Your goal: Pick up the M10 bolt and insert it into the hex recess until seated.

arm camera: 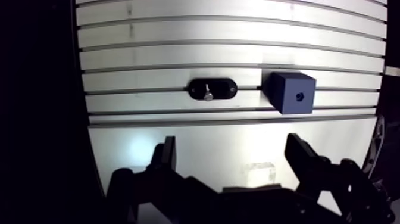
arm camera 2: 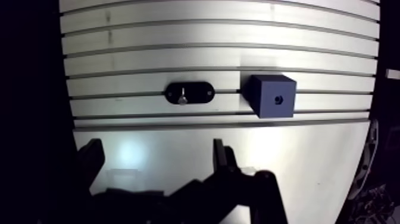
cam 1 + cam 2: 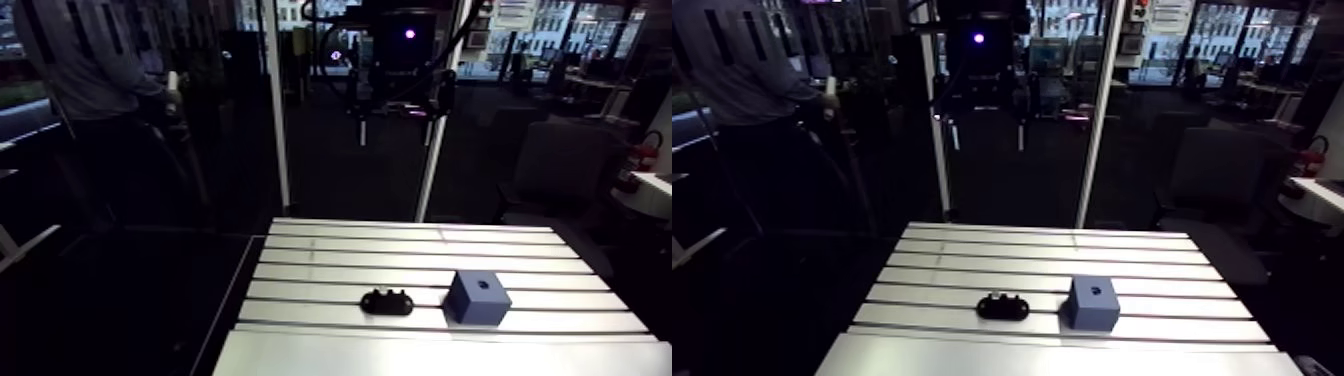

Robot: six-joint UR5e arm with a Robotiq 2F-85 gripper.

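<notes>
Jaws were wide open and empty, well above the bench [image 1: 238, 36]. The bolt [image 1: 208, 92] stood in a black holder [image 1: 226, 89] toward the bench's near edge, beside the blue block [image 1: 284, 89]. The block's recess [image 1: 299, 95] was empty. Pick-up and insertion were both outstanding.

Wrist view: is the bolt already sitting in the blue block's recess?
No, the bolt stands in the black oval holder beside the blue block, whose recess shows empty.

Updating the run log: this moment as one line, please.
phase: pre-grasp | gripper: open, empty | small silver bolt: standing in black oval holder | dark blue cube: beside holder, recess empty
</notes>
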